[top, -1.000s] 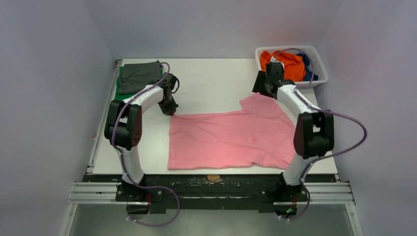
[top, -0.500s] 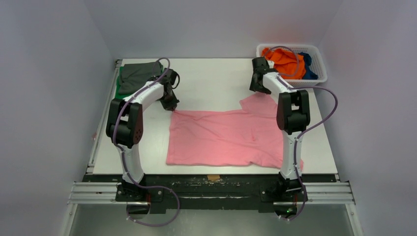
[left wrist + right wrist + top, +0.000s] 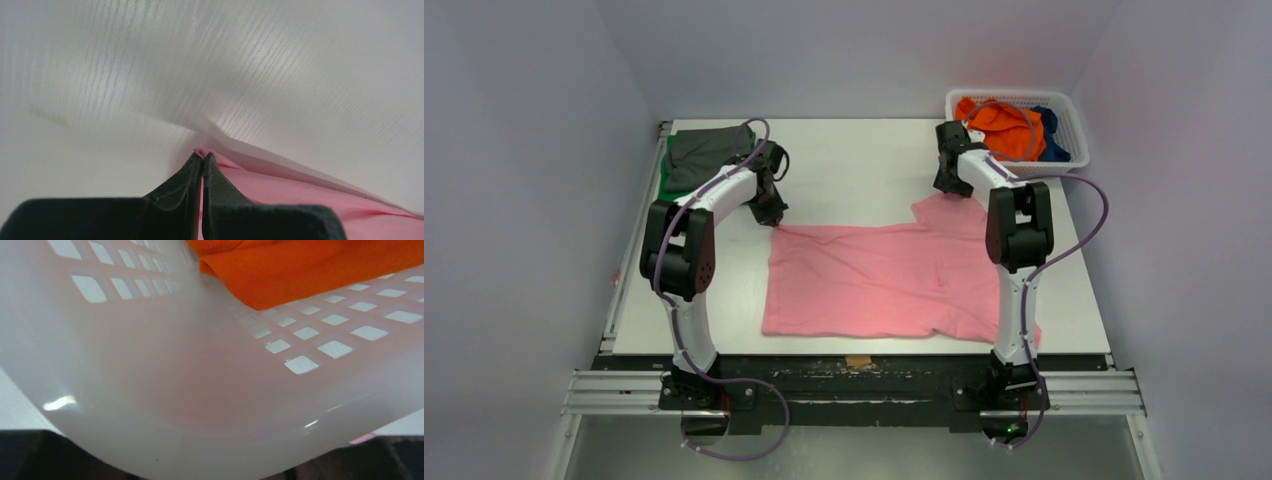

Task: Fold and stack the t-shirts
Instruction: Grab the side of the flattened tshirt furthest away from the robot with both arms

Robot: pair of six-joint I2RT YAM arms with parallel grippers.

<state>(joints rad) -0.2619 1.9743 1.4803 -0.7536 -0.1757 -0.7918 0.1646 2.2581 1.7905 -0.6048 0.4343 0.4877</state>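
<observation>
The pink t-shirt lies spread flat on the white table. My left gripper is at its far left corner. In the left wrist view the gripper is shut on that pink corner, and the cloth runs off to the right. My right gripper is at the edge of the far right sleeve, beside the basket. Its fingers are hidden in the right wrist view, so I cannot tell its state. A folded grey shirt lies on a green one at the far left.
A white mesh basket stands at the far right corner and holds an orange shirt and a dark blue one. Its wall fills the right wrist view, with orange cloth behind it. Grey walls enclose the table.
Over the last second the right arm's elbow swung in and its gripper came down to the sleeve. The pink shirt's left side shifted slightly away from me. Nothing has visibly moved in the last half second.
</observation>
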